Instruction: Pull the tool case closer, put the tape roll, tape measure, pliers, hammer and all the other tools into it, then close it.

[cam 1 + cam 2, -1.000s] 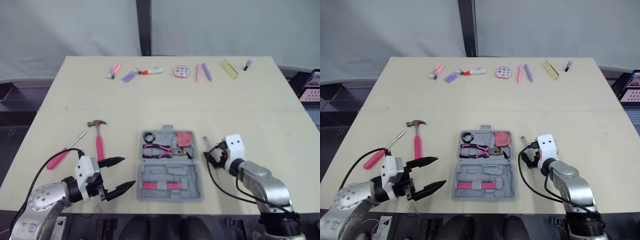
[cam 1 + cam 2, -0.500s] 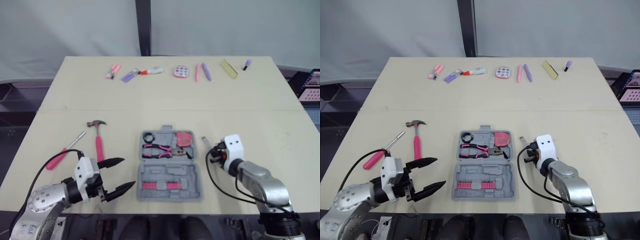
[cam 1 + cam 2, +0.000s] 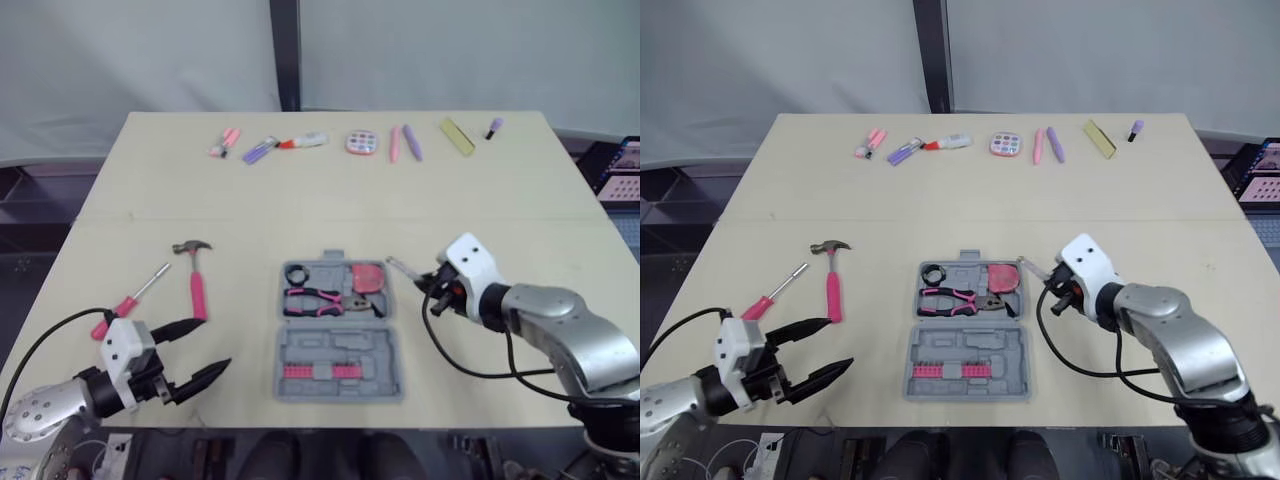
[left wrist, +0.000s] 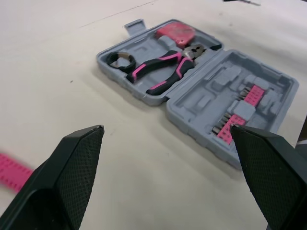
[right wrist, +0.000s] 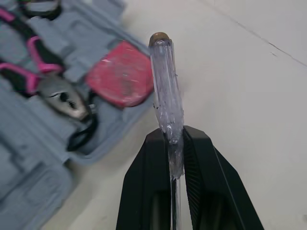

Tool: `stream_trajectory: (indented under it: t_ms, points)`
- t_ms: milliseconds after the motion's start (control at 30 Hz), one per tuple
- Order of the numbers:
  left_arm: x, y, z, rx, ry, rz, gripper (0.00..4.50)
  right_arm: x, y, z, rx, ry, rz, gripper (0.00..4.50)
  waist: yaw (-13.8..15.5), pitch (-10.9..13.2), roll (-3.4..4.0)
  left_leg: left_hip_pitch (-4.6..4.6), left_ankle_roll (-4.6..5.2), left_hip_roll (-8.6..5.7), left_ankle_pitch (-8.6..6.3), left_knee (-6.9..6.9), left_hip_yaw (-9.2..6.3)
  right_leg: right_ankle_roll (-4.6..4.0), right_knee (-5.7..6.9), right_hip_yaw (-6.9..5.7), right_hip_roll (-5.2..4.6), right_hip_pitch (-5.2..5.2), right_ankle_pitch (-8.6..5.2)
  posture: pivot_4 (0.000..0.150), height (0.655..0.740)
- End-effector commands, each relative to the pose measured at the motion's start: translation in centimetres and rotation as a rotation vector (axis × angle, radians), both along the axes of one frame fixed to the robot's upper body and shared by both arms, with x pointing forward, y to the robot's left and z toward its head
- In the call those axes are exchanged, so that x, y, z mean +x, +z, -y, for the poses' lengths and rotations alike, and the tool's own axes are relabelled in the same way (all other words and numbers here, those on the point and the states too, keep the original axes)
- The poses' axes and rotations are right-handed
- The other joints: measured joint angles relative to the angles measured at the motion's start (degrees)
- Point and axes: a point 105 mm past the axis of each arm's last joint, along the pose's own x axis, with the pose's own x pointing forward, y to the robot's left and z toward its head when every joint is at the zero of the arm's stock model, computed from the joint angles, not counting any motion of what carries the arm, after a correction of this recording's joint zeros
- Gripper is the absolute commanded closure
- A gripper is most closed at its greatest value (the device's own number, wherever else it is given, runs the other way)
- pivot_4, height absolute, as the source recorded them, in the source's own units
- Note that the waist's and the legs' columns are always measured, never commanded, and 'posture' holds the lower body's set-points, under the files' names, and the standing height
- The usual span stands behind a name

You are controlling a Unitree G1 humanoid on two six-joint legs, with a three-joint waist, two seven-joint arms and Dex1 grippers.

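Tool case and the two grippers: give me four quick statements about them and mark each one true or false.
1. The pliers lie inside the open tool case. True.
2. The hammer is packed in the case. False: it lies on the table, on the case's left.
3. The right gripper is shut on a clear-handled tool. True.
4. The left gripper grips a tool. False: it is open and empty.

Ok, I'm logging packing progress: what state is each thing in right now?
Tool case: open
Tape roll: in the case
Tape measure: in the case
Pliers: in the case
Hammer: loose on the table
Pink screwdriver: loose on the table
Clear screwdriver: clamped in right gripper
Left gripper: open, empty
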Motion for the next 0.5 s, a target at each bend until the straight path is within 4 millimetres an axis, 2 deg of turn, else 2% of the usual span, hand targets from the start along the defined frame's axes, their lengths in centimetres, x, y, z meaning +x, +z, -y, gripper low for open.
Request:
stream_trajectory:
  t_ms: [33, 167, 267, 500]
  points:
    - [-0.4, 0.5, -0.3, -0.017, 0.0, 0.027, 0.0, -2.3, 0.6, -3.0, -0.05, 0.219, -0.083, 4.47, 0.0, 0.0, 0.0, -0.01, 0.0, 0.02, 0.0, 0.0, 0.0, 0.0, -0.04, 0.0, -0.01, 0.0, 0.0, 0.15, 0.74]
    - [-0.7, 0.0, -0.2, -0.01, -0.011, 0.022, 0.0, -3.4, 0.2, -4.5, -0.104, 0.331, -0.155, 4.47, 0.06, 0.03, -0.05, -0.02, -0.01, 0.04, 0.0, 0.0, -0.04, 0.0, -0.13, -0.02, -0.03, 0.03, 0.0, 0.15, 0.74]
    - [-1.0, -0.3, 0.0, -0.006, -0.03, 0.017, 0.0, -3.9, 0.3, -6.4, -0.127, 0.431, -0.167, 4.47, -0.01, 0.06, -0.1, -0.05, 0.0, 0.02, 0.0, 0.0, -0.03, 0.0, -0.15, -0.02, -0.07, 0.02, 0.0, 0.15, 0.74]
    - [-1.0, -0.4, 0.4, 0.003, -0.056, 0.023, 0.0, -3.4, -0.5, -9.1, -0.157, 0.505, -0.159, 4.47, -0.09, 0.08, -0.15, -0.05, -0.03, 0.03, -0.01, -0.01, -0.04, 0.0, -0.13, -0.04, -0.07, -0.03, 0.0, 0.15, 0.74]
